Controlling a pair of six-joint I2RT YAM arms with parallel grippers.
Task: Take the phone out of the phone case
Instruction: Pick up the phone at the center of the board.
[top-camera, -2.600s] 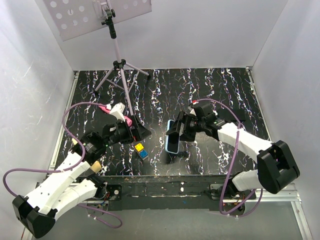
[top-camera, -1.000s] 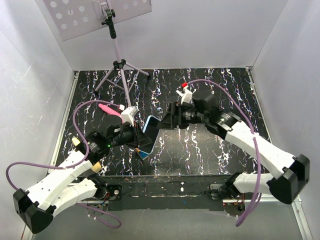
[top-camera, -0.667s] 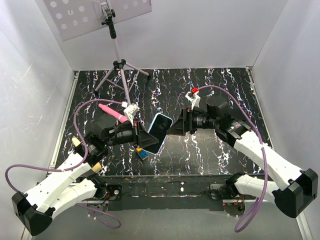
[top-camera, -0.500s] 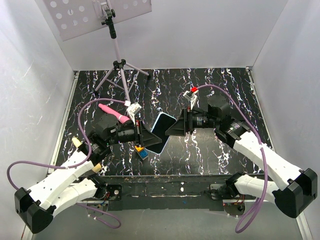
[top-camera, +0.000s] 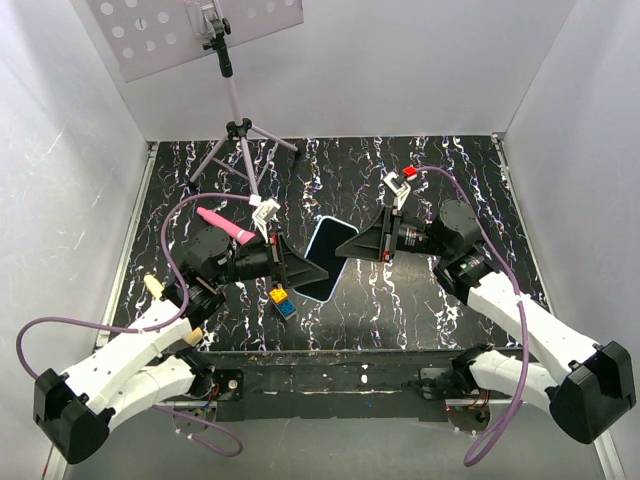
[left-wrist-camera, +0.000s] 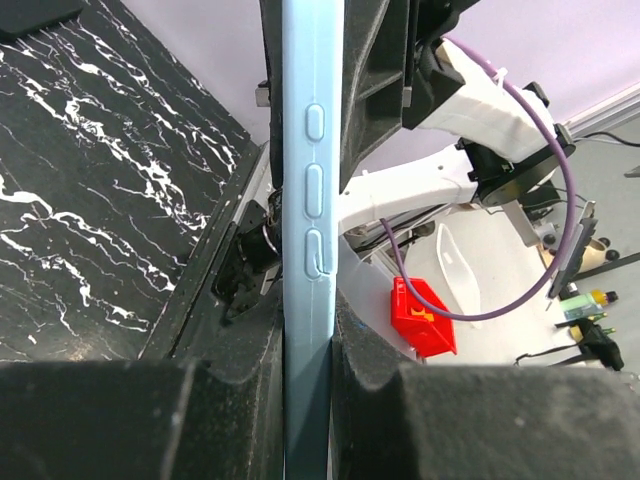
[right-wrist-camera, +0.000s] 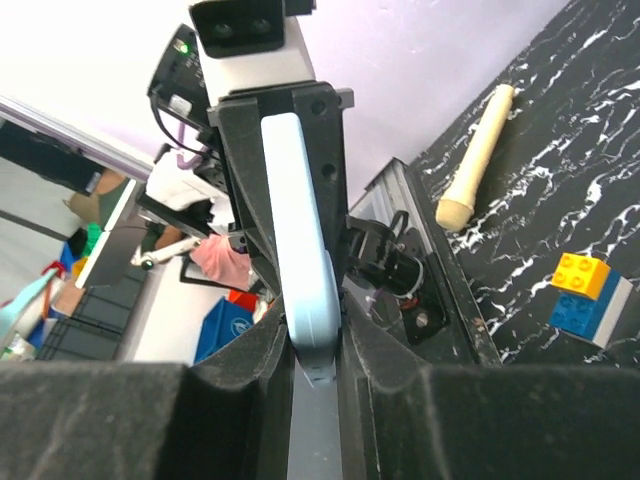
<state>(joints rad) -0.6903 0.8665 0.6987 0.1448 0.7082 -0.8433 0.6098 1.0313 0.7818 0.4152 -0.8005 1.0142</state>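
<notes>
The phone (top-camera: 328, 258), dark screen facing up, sits inside the light blue phone case (top-camera: 341, 222) and hangs in the air over the table between both arms. My left gripper (top-camera: 298, 266) is shut on the case's lower left edge. In the left wrist view the case's blue side (left-wrist-camera: 310, 200) with its buttons runs up between the pads (left-wrist-camera: 225, 400). My right gripper (top-camera: 360, 245) is shut on the opposite edge. The case's rounded blue corner (right-wrist-camera: 305, 270) stands pinched between that gripper's pads (right-wrist-camera: 385, 400).
A yellow and blue brick stack (top-camera: 281, 300) lies on the black marbled table (top-camera: 420, 170) just under the phone, also seen as the bricks (right-wrist-camera: 588, 290). A tripod (top-camera: 240, 130) with a perforated board stands at the back left. A cream stick (right-wrist-camera: 475, 155) lies near the left arm.
The cased phone has kept its dark screen facing up. The right gripper's jaws have closed onto its edge. The left gripper took hold too.
</notes>
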